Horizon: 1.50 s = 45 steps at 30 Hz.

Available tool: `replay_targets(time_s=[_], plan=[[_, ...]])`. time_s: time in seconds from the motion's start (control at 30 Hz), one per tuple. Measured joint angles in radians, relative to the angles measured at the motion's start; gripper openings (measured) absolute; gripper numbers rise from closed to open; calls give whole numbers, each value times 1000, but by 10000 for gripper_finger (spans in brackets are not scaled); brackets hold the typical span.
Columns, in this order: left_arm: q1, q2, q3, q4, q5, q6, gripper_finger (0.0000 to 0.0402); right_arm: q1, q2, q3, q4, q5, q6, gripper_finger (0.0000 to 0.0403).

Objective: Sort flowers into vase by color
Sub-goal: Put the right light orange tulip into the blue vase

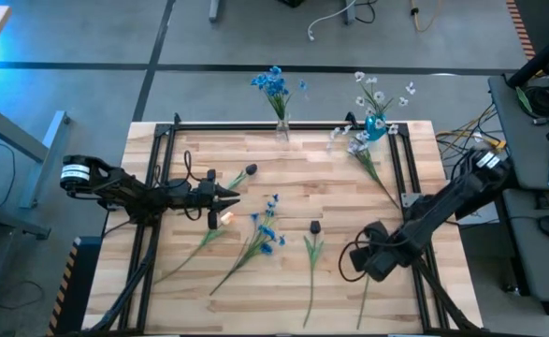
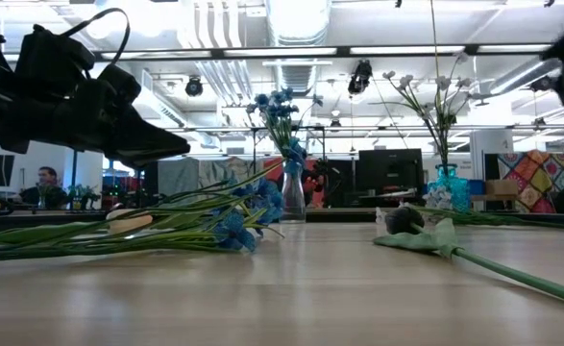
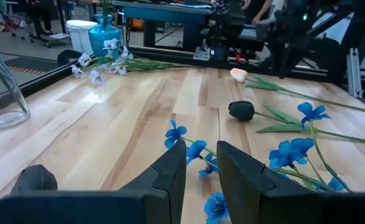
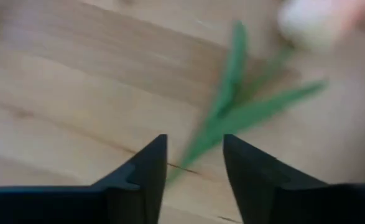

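Flowers lie flat on the wooden table: a blue-blossomed bunch, a dark-headed sprig, another dark one, and a pale-headed one beside my left gripper. That gripper points level toward the table's right, clear of the wood, open a little with nothing between its fingers. My right gripper points down, open, above a pale-headed flower and its green stem, not touching it.
A clear vase holding blue flowers and a blue vase holding white flowers stand at the table's far edge. White sprigs lie beside the blue vase. A black frame rims the table.
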Motion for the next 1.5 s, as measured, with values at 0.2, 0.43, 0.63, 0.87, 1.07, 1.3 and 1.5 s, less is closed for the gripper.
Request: replay_targets(time_s=[0.2,0.43,0.63,0.87,1.07,1.3,1.5], plan=[[0,0,0,-25,0,2,76,5,111,0,0,-104,70,195],[0,0,0,-33,0,2,76,3,152,-19,10,-71,69,169],[0,0,0,-32,0,0,76,3,139,-36,38,-40,38,106],[0,0,0,-32,0,-1,76,-25,47,16,6,120,-102,17],[0,0,0,-32,-27,-2,76,-125,-47,151,-92,442,-457,17],[0,0,0,-31,-49,2,76,-271,-208,315,-117,1023,-1026,14],[0,0,0,-31,-50,3,76,-318,-391,291,-142,1456,-1240,10]])
